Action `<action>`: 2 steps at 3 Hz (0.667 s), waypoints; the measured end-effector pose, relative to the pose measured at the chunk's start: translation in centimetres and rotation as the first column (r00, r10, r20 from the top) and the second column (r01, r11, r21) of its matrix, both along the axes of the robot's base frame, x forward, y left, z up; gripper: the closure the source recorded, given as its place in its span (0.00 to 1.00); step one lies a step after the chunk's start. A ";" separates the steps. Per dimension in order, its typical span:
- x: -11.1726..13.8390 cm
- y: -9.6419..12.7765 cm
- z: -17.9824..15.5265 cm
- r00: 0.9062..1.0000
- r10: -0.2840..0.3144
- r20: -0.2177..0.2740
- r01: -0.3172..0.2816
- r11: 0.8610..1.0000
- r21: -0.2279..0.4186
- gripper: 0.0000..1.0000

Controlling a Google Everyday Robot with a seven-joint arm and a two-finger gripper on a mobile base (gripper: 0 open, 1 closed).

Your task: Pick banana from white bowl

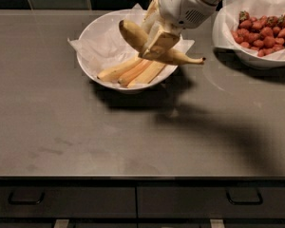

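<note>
My gripper (151, 36) is over the right half of the white bowl (88, 56) and is shut on the banana (133, 34). The banana is plump, curved and bright yellow with a dark stem tip pointing right. It hangs in the air above the bowl, clear of the fruit below. The bowl is lined with crinkled white paper (102, 44) whose corners stick out. Three slimmer, straighter orange-tinted bananas (130, 71) lie side by side in the bowl's front part. The arm comes in from the top right.
A second white bowl (256, 58) with red strawberries (263, 30) stands at the right rear of the grey counter (85, 137). Dark tiles run along the back. Drawers with handles (23, 198) sit under the counter's front edge.
</note>
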State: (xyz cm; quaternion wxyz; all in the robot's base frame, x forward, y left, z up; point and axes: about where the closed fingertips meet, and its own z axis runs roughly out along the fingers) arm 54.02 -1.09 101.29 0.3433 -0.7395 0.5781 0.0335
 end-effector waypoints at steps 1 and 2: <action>-1.8 -0.5 0.1 0.999 -0.050 -0.023 0.050 0.998 0.029 1.00; -1.8 -0.5 0.0 0.998 -0.051 -0.025 0.052 0.998 0.028 1.00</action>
